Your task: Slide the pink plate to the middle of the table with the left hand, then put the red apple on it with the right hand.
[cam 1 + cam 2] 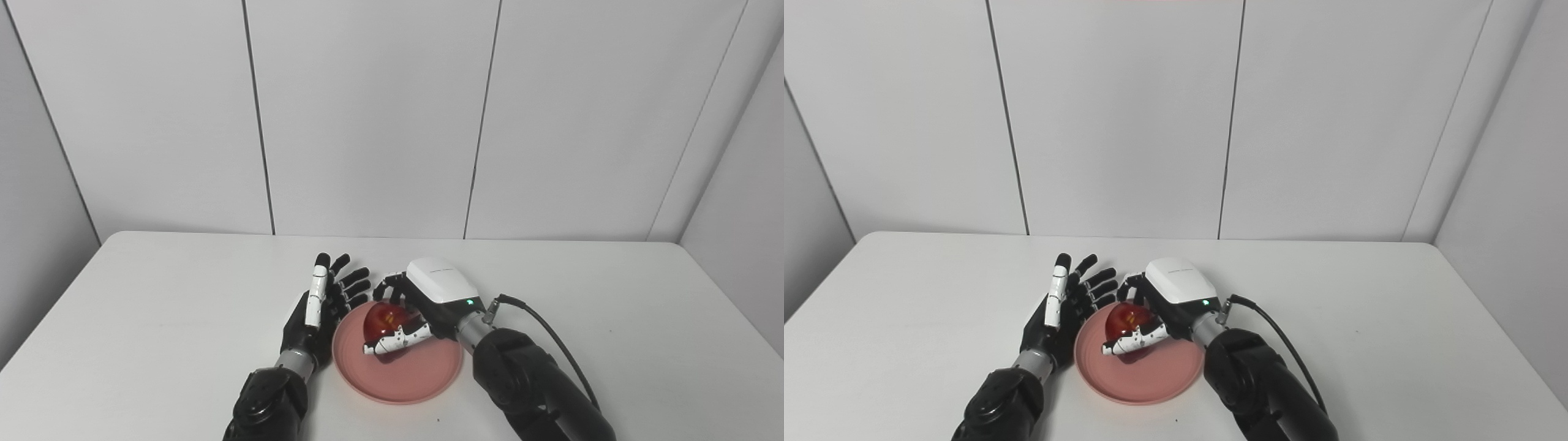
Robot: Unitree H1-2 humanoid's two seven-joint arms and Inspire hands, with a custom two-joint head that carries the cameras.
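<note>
Pink plate [398, 367] sits mid-worktop [153, 306]: slide looks done. Right robot hand [422, 306] grips red apple [386, 321] over plate; release pending. Left robot hand [321, 306] spread, empty, beside rim.

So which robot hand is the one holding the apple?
The right robot hand, curled around the red apple over the pink plate; the left robot hand is open, empty.

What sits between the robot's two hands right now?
The red apple, over the pink plate, gripped by the right hand; the left hand is open beside it, in both views.
</note>
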